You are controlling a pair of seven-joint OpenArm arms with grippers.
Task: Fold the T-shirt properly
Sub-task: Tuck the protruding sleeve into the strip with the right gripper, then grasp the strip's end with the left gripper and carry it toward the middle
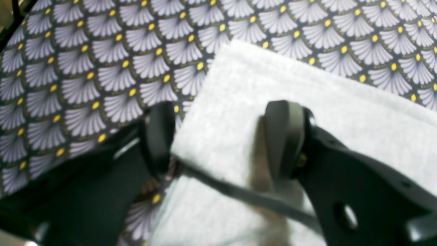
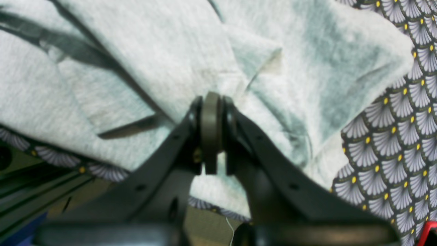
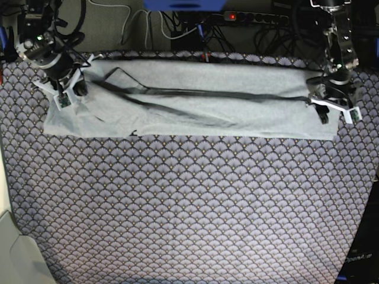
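The T-shirt is light grey and lies as a long folded band across the far side of the table. Dark gaps between its folded layers run along it. My left gripper stands at the band's right end. In the left wrist view the left gripper is open, its fingers straddling a corner of the T-shirt and the dark gap under its folded edge. My right gripper is at the band's left end. Up close the right gripper has its pads together, with creases of the T-shirt gathering at the tips.
The fan-patterned tablecloth covers the whole table in front of the shirt. Cables and a power strip lie behind the far edge. The table's edge shows close under my right gripper.
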